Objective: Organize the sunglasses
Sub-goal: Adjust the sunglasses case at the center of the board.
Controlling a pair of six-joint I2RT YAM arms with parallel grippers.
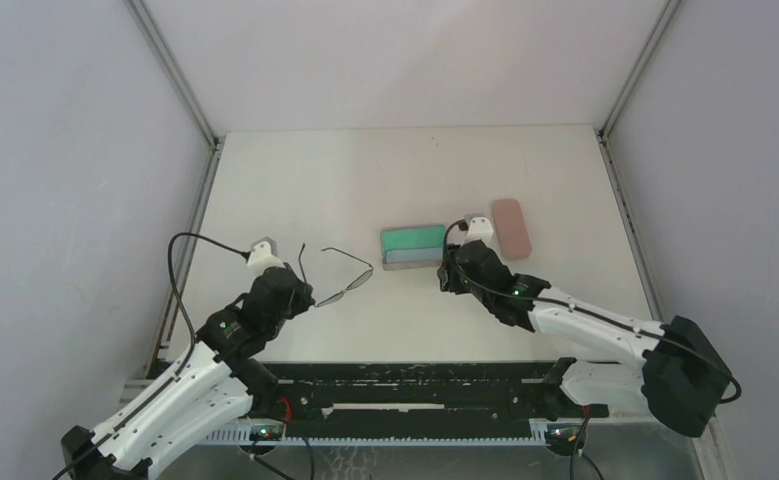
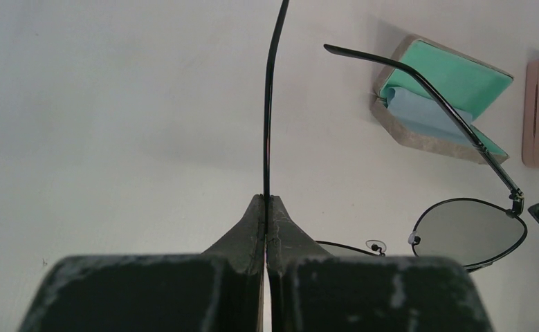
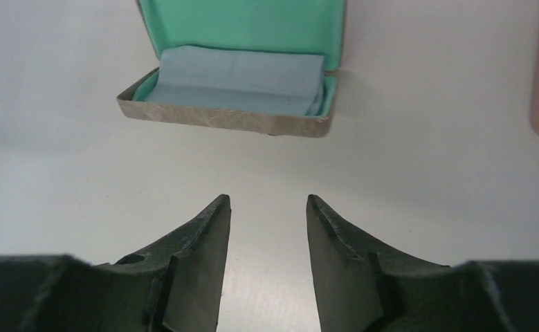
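Observation:
One pair of sunglasses point(image 1: 343, 284) with a thin black wire frame and round dark lenses is held open just above the table, left of centre. My left gripper point(image 1: 303, 293) is shut on one temple arm. In the left wrist view the arm runs straight up from the closed fingertips point(image 2: 266, 202), and one round lens point(image 2: 467, 232) shows to the right. My right gripper point(image 1: 447, 266) is open and empty, low over the table, right of an open case point(image 1: 413, 246). Its fingers point(image 3: 207, 235) point at the case. The squarish pair is out of view.
The open grey-brown case point(image 3: 225, 119) has a green lining and holds a folded light blue cloth point(image 3: 239, 79); it also shows in the left wrist view point(image 2: 418, 135). A closed pink case point(image 1: 511, 228) lies right of it. Grey walls enclose the table.

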